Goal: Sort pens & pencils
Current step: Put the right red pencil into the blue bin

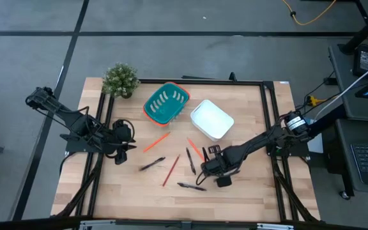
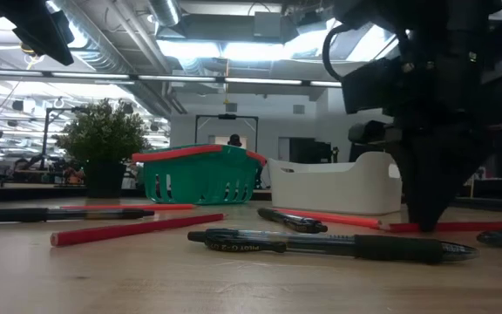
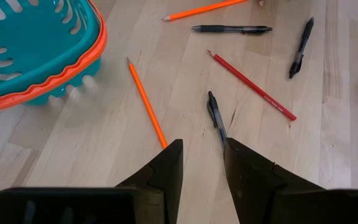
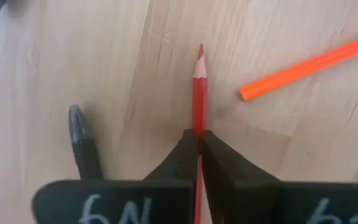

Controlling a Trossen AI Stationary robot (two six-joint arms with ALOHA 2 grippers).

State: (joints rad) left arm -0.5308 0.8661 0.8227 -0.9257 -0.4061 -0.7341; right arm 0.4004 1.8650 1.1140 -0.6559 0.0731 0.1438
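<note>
The wooden counter (image 1: 248,191) carries a small potted plant (image 1: 120,80) at its far left corner, a teal basket with an orange rim (image 1: 165,104) beside it, and a white tub (image 1: 211,119) just right of the basket. Both dark arms reach in from the sides. The left hand (image 1: 121,152) hangs over the counter's left part with its fingers released and nothing between them, near a black pen (image 1: 153,164). The right hand (image 1: 204,167) is down at the counter, right of centre, clenched on a red pencil (image 4: 199,93) whose sharpened tip sticks out past the fingertips. The pens and pencils lie scattered on the boards in front of the basket and tub: an orange pencil (image 1: 156,142), another red one (image 1: 170,170), a pen (image 1: 190,160) and a further pen (image 1: 191,186) nearest the front edge.
</note>
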